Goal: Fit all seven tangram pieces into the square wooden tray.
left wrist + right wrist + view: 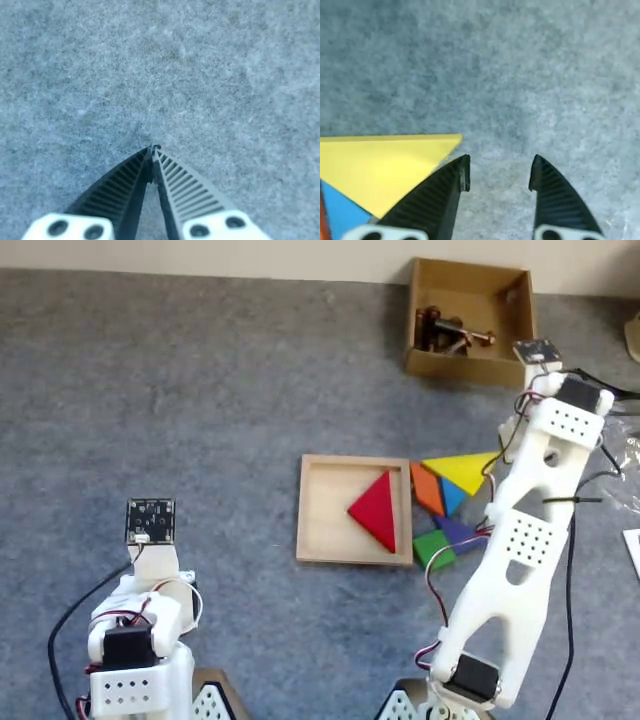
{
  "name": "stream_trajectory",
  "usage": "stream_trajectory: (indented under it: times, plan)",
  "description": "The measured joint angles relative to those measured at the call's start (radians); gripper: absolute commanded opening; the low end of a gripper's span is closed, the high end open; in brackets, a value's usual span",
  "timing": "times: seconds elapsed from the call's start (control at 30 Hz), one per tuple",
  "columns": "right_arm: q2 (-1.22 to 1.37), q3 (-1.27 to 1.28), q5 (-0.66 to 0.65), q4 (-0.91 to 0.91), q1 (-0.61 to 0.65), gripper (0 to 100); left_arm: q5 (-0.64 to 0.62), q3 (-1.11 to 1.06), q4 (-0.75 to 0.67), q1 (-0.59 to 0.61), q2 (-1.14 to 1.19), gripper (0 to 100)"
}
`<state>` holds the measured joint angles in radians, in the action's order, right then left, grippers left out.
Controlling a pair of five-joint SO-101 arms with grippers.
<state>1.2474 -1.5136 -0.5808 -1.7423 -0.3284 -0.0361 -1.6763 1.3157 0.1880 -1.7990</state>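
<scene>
Right tool (500,172) gapes empty at the yellow triangle (385,165) tip, likely lining up a grasp toward the wooden tray (305,510); left tool (152,148) sits pinched closed, empty, above the carpet (200,75).

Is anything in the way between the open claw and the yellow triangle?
No, nothing visible. The right gripper hangs open right by the corner of the yellow triangle, with grey carpet and the blue and orange pieces around them.
</scene>
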Motion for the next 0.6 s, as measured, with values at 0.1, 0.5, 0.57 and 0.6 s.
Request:
stream_trajectory:
  times: [0.1,0.5,0.57,0.6]
  plan:
    - [0.0,0.0,0.0,0.0,0.038,17.8,0.0,0.0,0.0,0.0,0.0,0]
    - [0.002,-0.091,0.0,0.0,0.146,10.5,0.0,0.0,0.0,0.0,0.0,0]
    - [0.002,-0.092,0.0,0.0,0.15,10.5,0.0,0.0,0.0,0.0,0.0,0]
    - [0.002,-0.092,0.0,0.0,0.152,10.5,0.0,0.0,0.0,0.0,0.0,0]
